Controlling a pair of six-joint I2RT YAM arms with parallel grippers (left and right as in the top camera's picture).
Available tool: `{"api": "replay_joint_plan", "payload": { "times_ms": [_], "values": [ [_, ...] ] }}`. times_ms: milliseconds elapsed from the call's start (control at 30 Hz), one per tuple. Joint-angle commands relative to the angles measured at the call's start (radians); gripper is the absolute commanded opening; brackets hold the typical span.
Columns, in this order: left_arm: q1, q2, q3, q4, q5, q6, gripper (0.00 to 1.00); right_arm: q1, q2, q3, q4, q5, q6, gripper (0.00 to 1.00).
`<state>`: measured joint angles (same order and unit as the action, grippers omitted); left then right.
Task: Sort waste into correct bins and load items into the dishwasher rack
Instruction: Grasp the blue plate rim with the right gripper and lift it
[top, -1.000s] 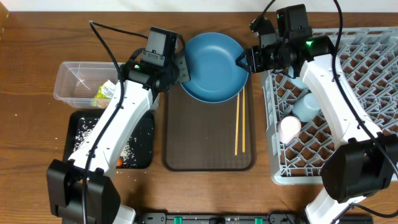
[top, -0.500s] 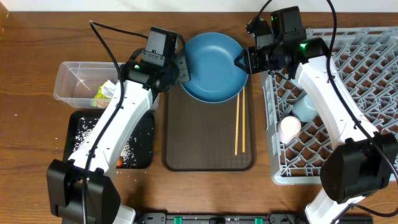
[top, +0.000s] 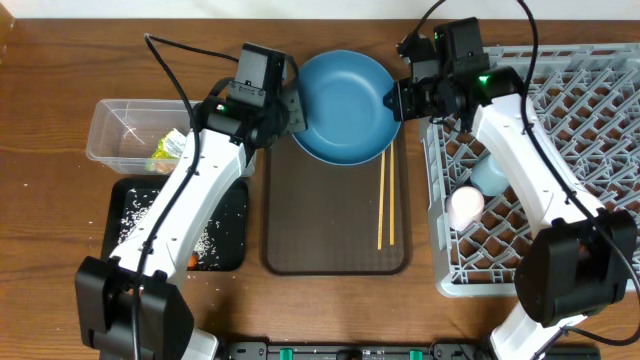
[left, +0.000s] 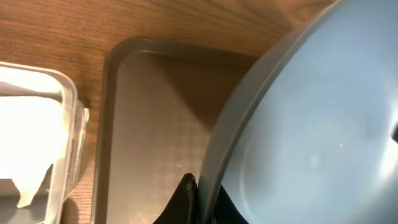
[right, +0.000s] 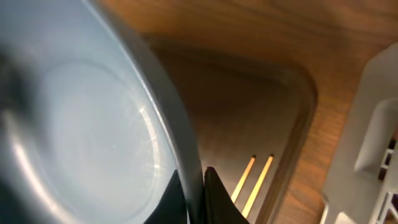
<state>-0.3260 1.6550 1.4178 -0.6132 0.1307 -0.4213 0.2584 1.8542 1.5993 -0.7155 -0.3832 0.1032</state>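
The blue plate (top: 345, 105) rests over the far end of the brown tray (top: 335, 235). My left gripper (top: 297, 112) is shut on its left rim and my right gripper (top: 392, 100) is shut on its right rim. The left wrist view shows the left gripper (left: 200, 186) pinching the plate (left: 311, 124). The right wrist view shows the right gripper (right: 193, 177) clamping the plate's (right: 81, 124) edge. Two wooden chopsticks (top: 384, 200) lie on the tray's right side. The grey rack (top: 437, 250) on the right holds a light-blue cup (top: 492, 172) and a white-pink cup (top: 465, 207).
At the left a clear tub (top: 110, 130) holds a yellow-green wrapper (top: 168, 150). Just in front of it a black tray (top: 240, 240) carries white crumbs (top: 135, 215). The right arm reaches over the rack's far-left corner.
My right gripper has slid slightly left and closed onto the plate's right rim. The left gripper and the plate have stayed in place.
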Motion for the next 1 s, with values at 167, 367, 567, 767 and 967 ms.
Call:
{"api": "replay_joint_plan", "payload": {
  "times_ms": [167,367,567,767,967],
  "values": [
    [0.002,-0.008,0.003,0.008,0.0,0.001,0.06,0.011,0.005,-0.008,0.0,-0.071,-0.01,0.01],
    [0.002,-0.01,0.004,0.021,0.0,0.001,0.41,0.002,0.005,-0.007,0.045,-0.073,-0.01,0.01],
    [0.002,-0.042,0.005,0.032,-0.001,0.001,0.51,-0.039,0.001,-0.002,0.08,0.007,-0.011,0.01],
    [0.002,-0.074,0.005,0.04,-0.001,0.002,0.52,-0.104,-0.032,0.0,0.075,0.052,-0.014,0.01],
    [0.002,-0.075,0.005,0.042,-0.013,0.009,0.53,-0.187,-0.128,0.001,0.034,0.261,-0.09,0.01]
  ]
}}
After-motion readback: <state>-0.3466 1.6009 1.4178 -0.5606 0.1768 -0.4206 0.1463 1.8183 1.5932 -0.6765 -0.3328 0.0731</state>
